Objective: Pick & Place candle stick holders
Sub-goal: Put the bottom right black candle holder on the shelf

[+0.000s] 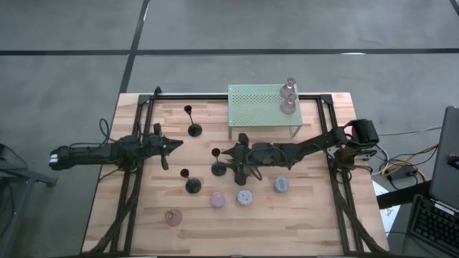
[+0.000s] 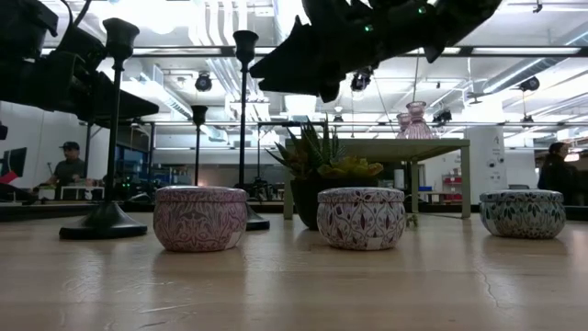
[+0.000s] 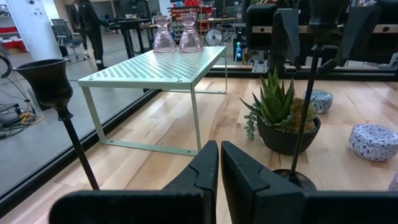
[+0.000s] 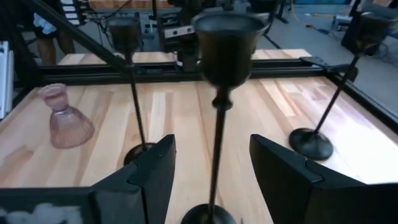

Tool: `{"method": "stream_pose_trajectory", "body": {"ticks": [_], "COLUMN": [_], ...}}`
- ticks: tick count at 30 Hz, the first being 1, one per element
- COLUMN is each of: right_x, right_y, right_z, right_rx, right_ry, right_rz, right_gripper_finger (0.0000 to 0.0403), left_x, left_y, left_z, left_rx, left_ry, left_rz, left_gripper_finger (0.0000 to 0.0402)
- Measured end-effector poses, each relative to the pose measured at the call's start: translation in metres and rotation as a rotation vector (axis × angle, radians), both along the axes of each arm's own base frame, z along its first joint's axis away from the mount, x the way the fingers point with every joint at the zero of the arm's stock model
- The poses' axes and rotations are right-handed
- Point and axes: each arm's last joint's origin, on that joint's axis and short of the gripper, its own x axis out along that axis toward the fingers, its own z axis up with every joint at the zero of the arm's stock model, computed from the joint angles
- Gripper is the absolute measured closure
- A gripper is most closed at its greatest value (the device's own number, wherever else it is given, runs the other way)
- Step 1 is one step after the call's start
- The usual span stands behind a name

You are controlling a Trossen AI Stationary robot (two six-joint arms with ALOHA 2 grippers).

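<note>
Three slim black candlesticks stand on their round bases: one at the far left (image 1: 193, 129), one in the middle (image 1: 217, 168), one nearer (image 1: 192, 185). Small round pink (image 1: 217, 200), lilac (image 1: 244, 196) and blue (image 1: 281, 185) holders sit along the near side. My right gripper (image 4: 211, 165) is open, with its fingertips just short of the middle candlestick's stem (image 4: 217, 130), below its cup and not touching it. My left gripper (image 3: 219, 168) is shut and empty, left of the candlesticks (image 1: 174, 145).
A pale green mesh rack (image 1: 262, 106) stands at the far side with pink glass holders (image 1: 289, 94) on top. Another pink glass holder (image 1: 173, 217) lies near the front left. A small spiky plant in a dark pot (image 3: 281, 121) sits beside the middle candlestick, under my right arm.
</note>
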Motion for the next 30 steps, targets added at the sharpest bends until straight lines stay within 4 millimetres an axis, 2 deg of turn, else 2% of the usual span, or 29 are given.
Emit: {"method": "stream_pose_trajectory", "body": {"ticks": [6,30], "right_x": [0.0026,0.0016], "right_y": [-0.0024,-0.0039], "right_z": [0.0049,0.0032], "right_rx": [-0.014,0.017], "right_ry": [-0.015,-0.020], "right_rz": [-0.016,-0.025], "right_gripper_finger": [0.0213,0.0213], "left_x": [0.0001,0.0001], "left_y": [0.0000,0.0000], "left_z": [-0.0001,-0.0002], "left_rx": [0.000,0.000], "left_ry": [0.002,0.002], "left_rz": [0.000,-0.001], "left_gripper_finger": [0.0378,0.0378]}}
